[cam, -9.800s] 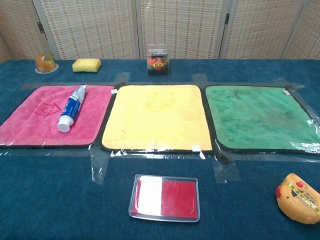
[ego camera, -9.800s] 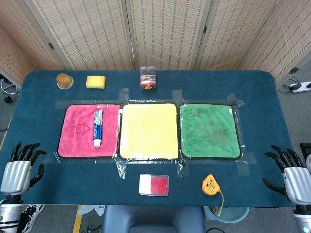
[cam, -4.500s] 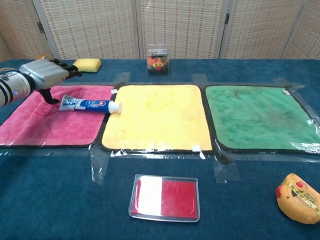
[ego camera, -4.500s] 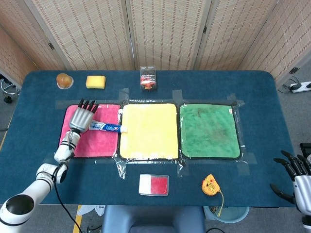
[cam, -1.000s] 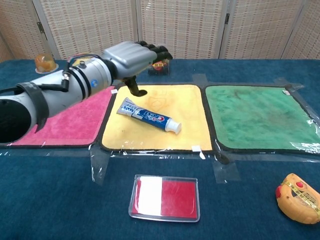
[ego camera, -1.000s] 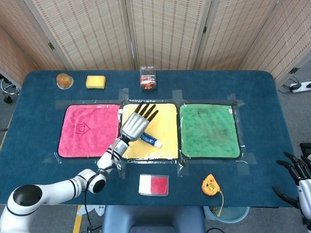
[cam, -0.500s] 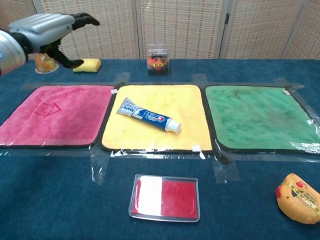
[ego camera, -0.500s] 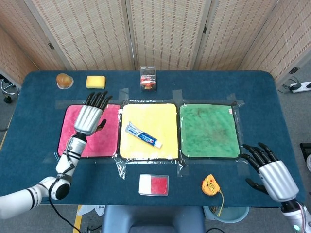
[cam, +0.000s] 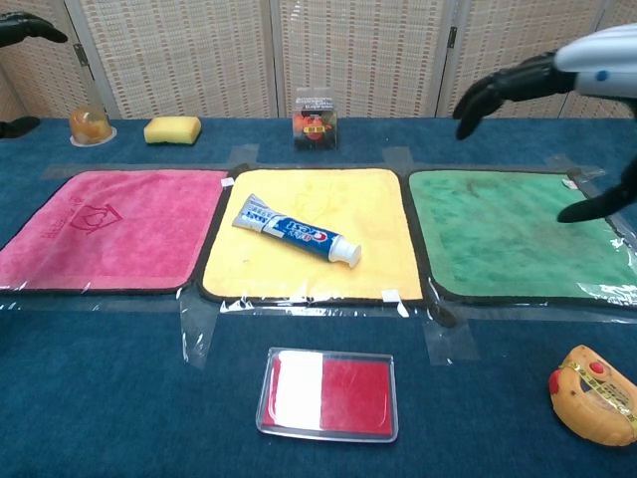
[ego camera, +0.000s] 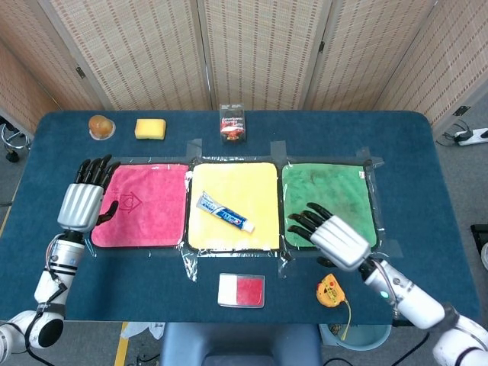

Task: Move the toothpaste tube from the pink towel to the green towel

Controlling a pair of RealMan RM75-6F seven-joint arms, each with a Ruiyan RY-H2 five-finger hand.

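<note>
With the toothpaste tube [ego camera: 224, 212] lying aslant on the yellow towel [ego camera: 232, 204], the right hand [ego camera: 329, 235], fingers spread and empty over the green towel [ego camera: 328, 204], should reach across, grip the tube's middle and lift cleanly, while the empty left hand [ego camera: 82, 201] stays clear.

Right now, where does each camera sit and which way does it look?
Head view: high above the near edge, looking steeply down at the whole table; shows the left robot hand and the right robot hand, both open.
Chest view: low at the near edge, looking slantingly down across the table toward the screens; only fingers and part of the right hand's silver back show.
Both share the tube on the yellow towel.
</note>
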